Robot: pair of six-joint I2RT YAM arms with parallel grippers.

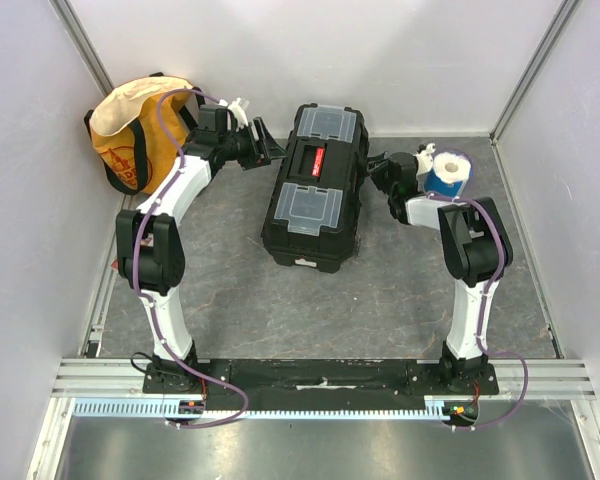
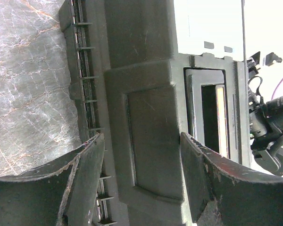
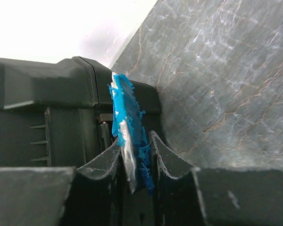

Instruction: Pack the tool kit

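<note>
The tool kit (image 1: pixel 315 185) is a black toolbox with two clear-lidded compartments and a red-marked handle. It lies closed on the grey floor in the middle. My left gripper (image 1: pixel 270 152) is open at its far left side. In the left wrist view the gripper (image 2: pixel 141 160) has its fingers on either side of a raised panel of the black wall (image 2: pixel 151 117), and I cannot tell if they touch it. My right gripper (image 1: pixel 375 172) is at the box's right side. In the right wrist view it (image 3: pixel 134 146) is shut on a frayed blue and white strip (image 3: pixel 125 110).
A yellow-orange fabric bag (image 1: pixel 135 130) with black straps stands at the back left, just behind my left arm. A blue and white roll (image 1: pixel 447 173) sits by my right wrist. White walls close in the back and both sides.
</note>
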